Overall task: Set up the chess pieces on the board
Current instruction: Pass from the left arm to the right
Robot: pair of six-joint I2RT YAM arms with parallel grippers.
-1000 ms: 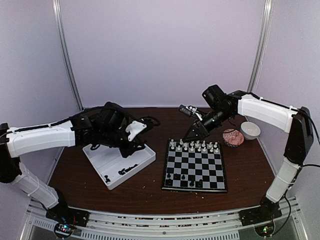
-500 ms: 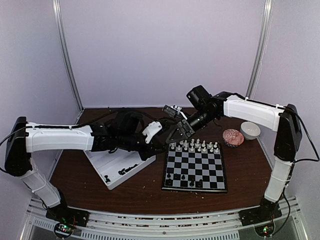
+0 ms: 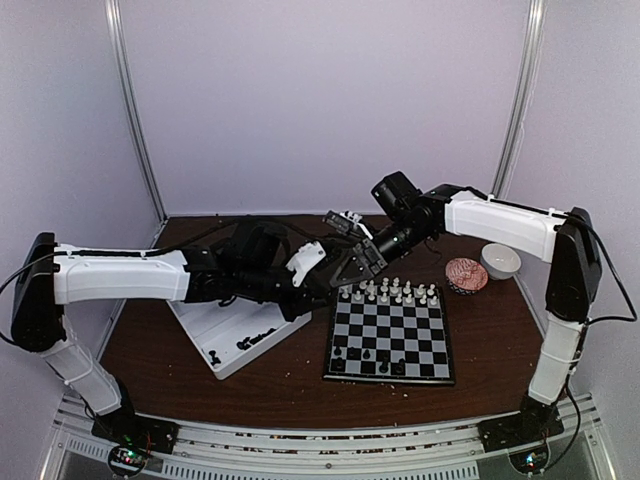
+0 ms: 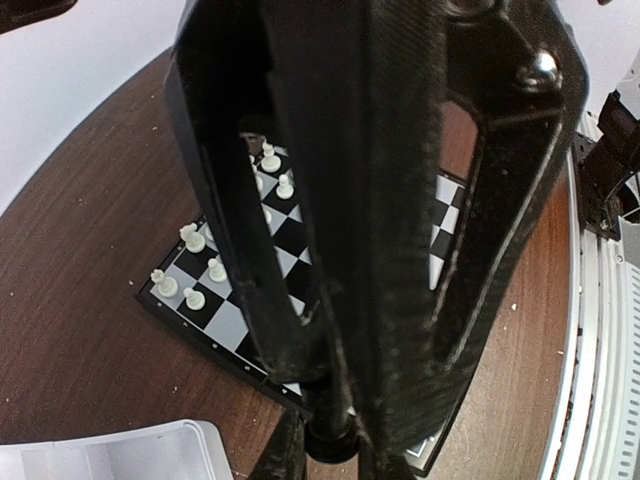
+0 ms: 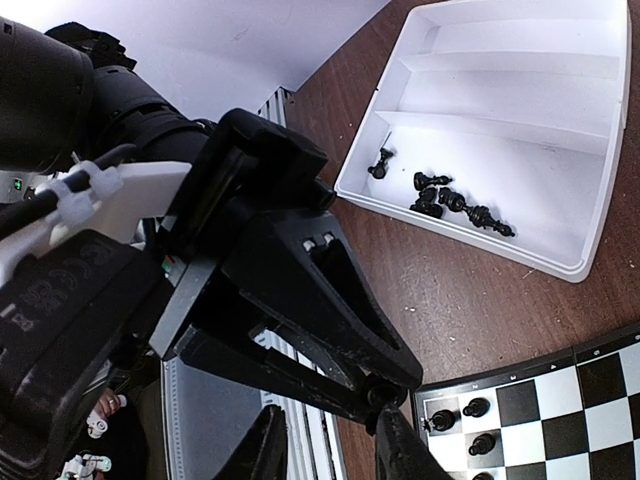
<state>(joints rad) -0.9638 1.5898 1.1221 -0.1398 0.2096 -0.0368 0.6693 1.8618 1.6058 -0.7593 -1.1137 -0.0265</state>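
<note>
Left claw: closed together on one small black piece, pinched at the very fingertips. In its own wrist view the piece shows as a dark knob under the closed fingers.
Right claw: fingers apart, gripping nothing. Its two tips stand on either side just below the left claw's tip. The one on the right of its own view is just beside the piece; whether they touch cannot be told.
Meeting place: seen from above, the left claw and the right claw come tip to tip in the air, near the board's far left corner.
Arms: the left arm stretches far to the right, over the tray. The right arm reaches left past the board's far edge.
Board: flat on the table, right of the middle, its middle rows bare.
Black pieces: a few stand on the board's near rows, toward its left side.
White pieces: lined up on the two far rows.
Tray: white, set at an angle, left of the board and near it. More black pieces lie loose in its near part.
Beyond the board: a pink ribbed thing and a white bowl sit near its far right corner.
Table: dark brown wood.
</note>
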